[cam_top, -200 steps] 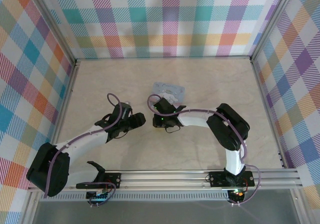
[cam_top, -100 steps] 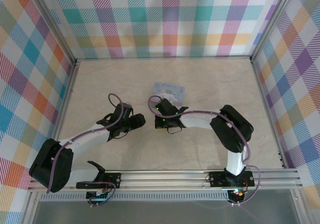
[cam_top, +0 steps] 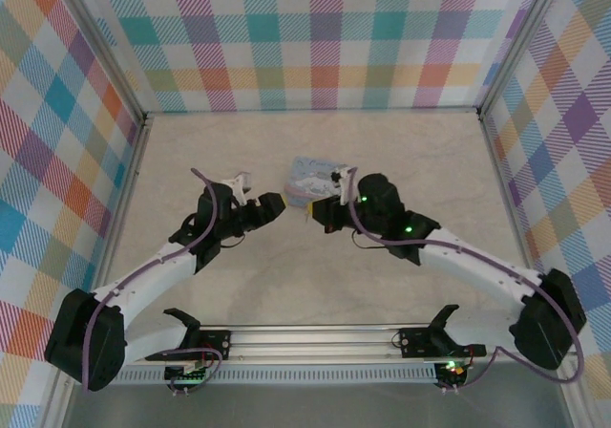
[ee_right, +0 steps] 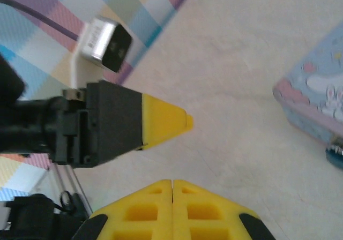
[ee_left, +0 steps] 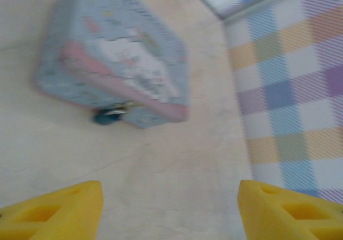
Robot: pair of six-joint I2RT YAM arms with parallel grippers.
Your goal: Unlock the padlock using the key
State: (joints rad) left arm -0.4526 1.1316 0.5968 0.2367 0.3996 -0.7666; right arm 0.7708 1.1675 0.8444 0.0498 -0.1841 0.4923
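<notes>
The padlock [ee_left: 105, 117] is a tiny dark teal lump with a shiny shackle, hanging at the front edge of a pale blue cartoon-printed box [ee_left: 112, 63]. In the right wrist view it peeks in at the right border as the padlock [ee_right: 336, 155], under the box [ee_right: 316, 98]. My left gripper [ee_left: 171, 210] is open and empty, its yellow fingers [ee_left: 53, 210] spread wide short of the padlock. My right gripper [ee_right: 172, 189] is shut, pads pressed together, with the key held between them. The key is in view from above, at the right gripper's fingertips. From above, the left gripper [cam_top: 275, 204] and right gripper [cam_top: 313, 210] face each other just below the box [cam_top: 307, 172].
A yellow fingertip of the left gripper [ee_right: 163, 121] sits close in front of my right fingers. Checked walls [cam_top: 325, 36] enclose the pale tabletop [cam_top: 315, 285] on three sides. The aluminium rail [cam_top: 315, 337] with both arm bases runs along the near edge.
The right arm has unfolded and its gripper moved up towards the box, its fingers closing shut. The left gripper has also moved up and closer to the box, staying open.
</notes>
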